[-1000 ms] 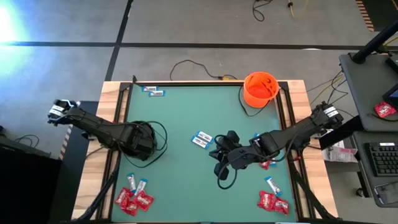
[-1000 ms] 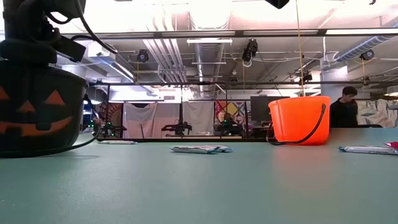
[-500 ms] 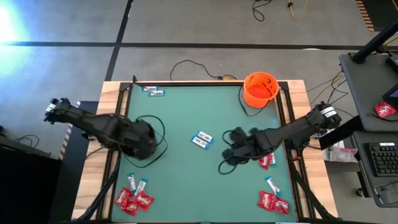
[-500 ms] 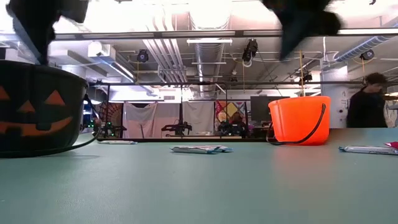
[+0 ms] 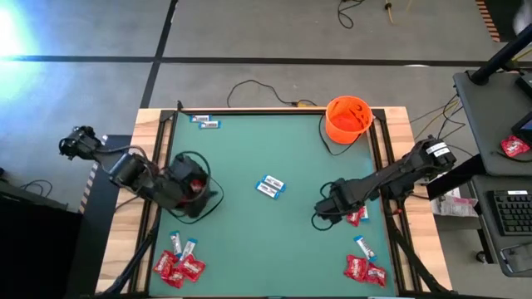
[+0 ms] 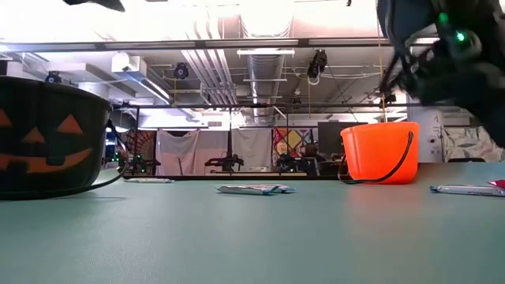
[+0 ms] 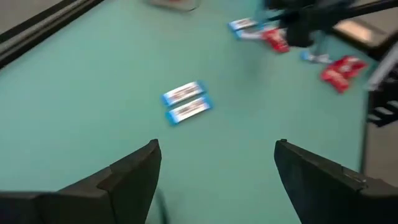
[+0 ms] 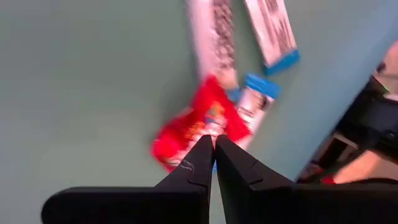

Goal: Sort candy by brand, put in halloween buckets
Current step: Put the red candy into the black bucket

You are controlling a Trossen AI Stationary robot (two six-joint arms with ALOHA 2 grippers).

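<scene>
Your left gripper (image 5: 189, 184) hangs spread wide over the black bucket (image 5: 193, 178) at the table's left; your right gripper (image 5: 326, 208) is pinched together, empty, beside candy at right. You have two buckets, the orange bucket (image 5: 347, 119) far right, and two white-and-blue bars (image 5: 270, 187) lying mid-table.

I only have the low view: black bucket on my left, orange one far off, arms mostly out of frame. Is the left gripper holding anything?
Observer: No. The left gripper is open and empty, at the black bucket.
Operator: And the right one?
Observer: The right gripper is shut on nothing, pointing at a red packet beside white-and-blue bars.
Operator: Anything close to my camera?
Observer: Yes, a left pile and a right pile of candy at the near corners.
</scene>
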